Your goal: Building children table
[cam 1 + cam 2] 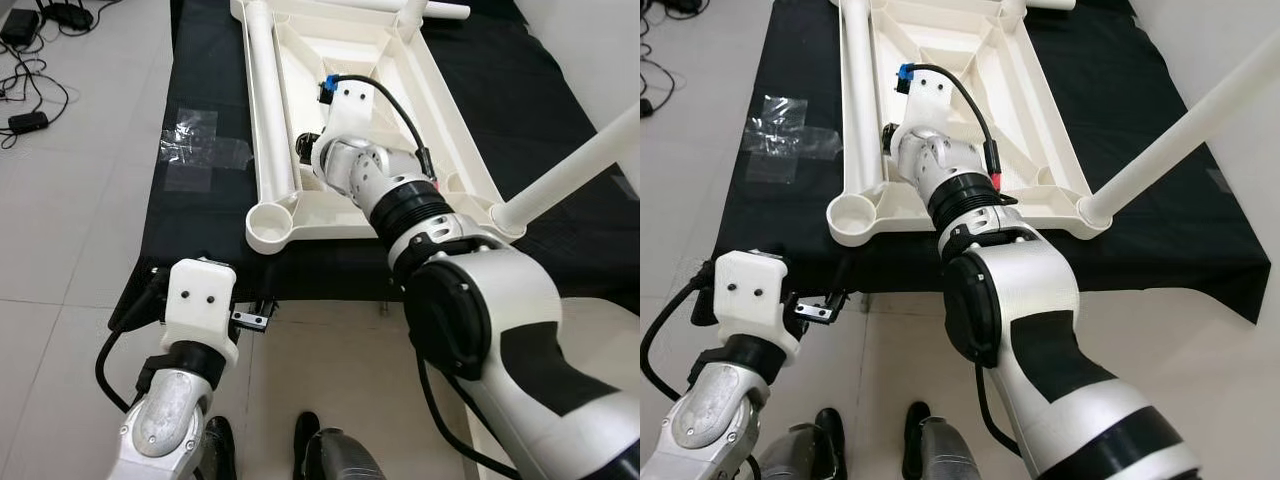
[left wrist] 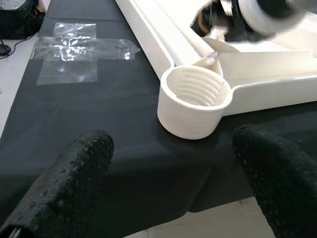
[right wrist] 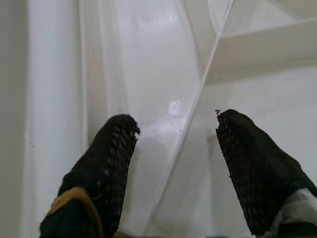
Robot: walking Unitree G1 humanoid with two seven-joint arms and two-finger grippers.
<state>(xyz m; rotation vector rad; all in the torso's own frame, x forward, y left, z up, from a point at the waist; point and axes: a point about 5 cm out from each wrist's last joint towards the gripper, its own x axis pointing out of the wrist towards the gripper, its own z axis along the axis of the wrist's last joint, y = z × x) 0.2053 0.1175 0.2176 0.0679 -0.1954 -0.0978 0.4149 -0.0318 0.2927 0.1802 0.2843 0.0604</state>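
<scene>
A white plastic table top (image 1: 458, 130) lies upside down on a black cloth (image 1: 200, 220). One white leg (image 1: 580, 165) stands screwed into its near right corner. A loose leg (image 1: 268, 90) lies inside along the left rim. The near left corner socket (image 2: 195, 96) is empty and threaded. My right gripper (image 3: 173, 121) is open over the ribbed underside, beside the loose leg (image 3: 49, 99), holding nothing. My left gripper (image 2: 173, 144) is open at the cloth's near edge, facing the socket from a short distance.
A patch of clear tape (image 1: 195, 150) is stuck on the cloth left of the table top. Cables and adapters (image 1: 30, 120) lie on the tiled floor at far left. More leg ends (image 1: 440, 10) show at the far rim. My feet (image 1: 300, 440) stand below.
</scene>
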